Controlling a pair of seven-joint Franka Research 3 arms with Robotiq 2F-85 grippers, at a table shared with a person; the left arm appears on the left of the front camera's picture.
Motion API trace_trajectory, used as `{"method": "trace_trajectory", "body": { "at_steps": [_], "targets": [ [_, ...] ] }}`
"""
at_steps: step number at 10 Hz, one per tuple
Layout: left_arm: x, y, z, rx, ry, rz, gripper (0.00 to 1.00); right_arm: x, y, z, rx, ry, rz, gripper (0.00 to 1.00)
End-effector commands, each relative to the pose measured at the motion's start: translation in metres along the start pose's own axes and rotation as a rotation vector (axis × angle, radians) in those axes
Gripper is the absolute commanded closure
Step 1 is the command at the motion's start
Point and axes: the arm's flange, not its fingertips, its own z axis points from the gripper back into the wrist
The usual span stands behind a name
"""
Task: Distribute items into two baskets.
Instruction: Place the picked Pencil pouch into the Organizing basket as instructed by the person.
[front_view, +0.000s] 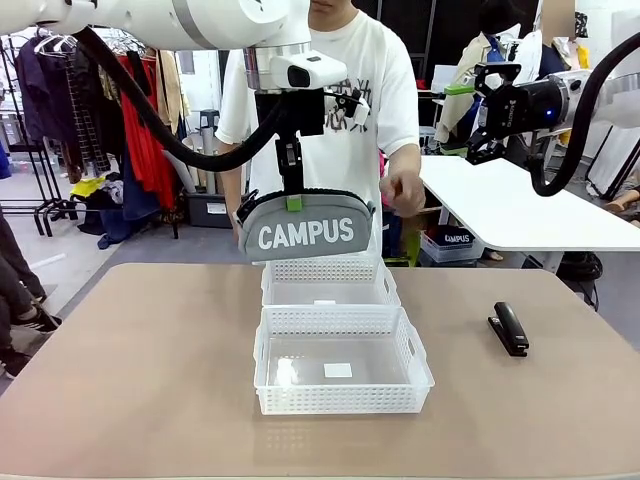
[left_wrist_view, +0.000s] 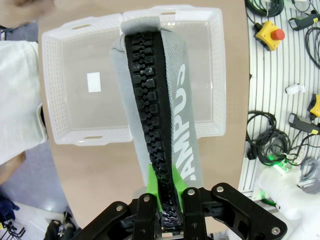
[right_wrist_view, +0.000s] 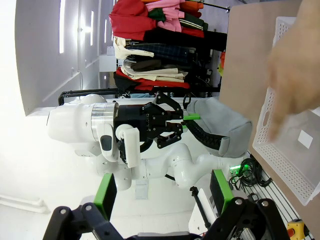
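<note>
Pinched by its black zipper (left_wrist_view: 150, 115) in left gripper (front_view: 293, 205), centre frame, above upper white lattice plastic basket (front_view: 328, 271): grey fabric "CAMPUS" zip pouch (front_view: 305, 234). With right gripper (front_view: 476, 120) spread empty, upper right. Might land half outside if released off-centre.

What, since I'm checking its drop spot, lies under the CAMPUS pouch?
A white lattice basket lies under the CAMPUS pouch, its visible floor bare but for a white label. The pouch covers part of the floor.

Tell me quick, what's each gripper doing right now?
Left gripper: shut on the grey fabric CAMPUS zip pouch.
Right gripper: open, holding nothing.
</note>
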Motion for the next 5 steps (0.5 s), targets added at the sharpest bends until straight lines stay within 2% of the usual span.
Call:
{"method": "trace_trajectory", "body": {
  "at_steps": [1, 5],
  "targets": [
    [-0.0008, -0.0013, 0.0027, 0.010, 0.004, -0.003, 1.00, -0.0004, 0.0024, 0.0013, -0.014, 0.005, 0.006, 0.00],
    [-0.0008, -0.0013, 0.0027, 0.010, 0.004, -0.003, 1.00, -0.0004, 0.0024, 0.0013, -0.014, 0.005, 0.006, 0.00]
  ]
}}
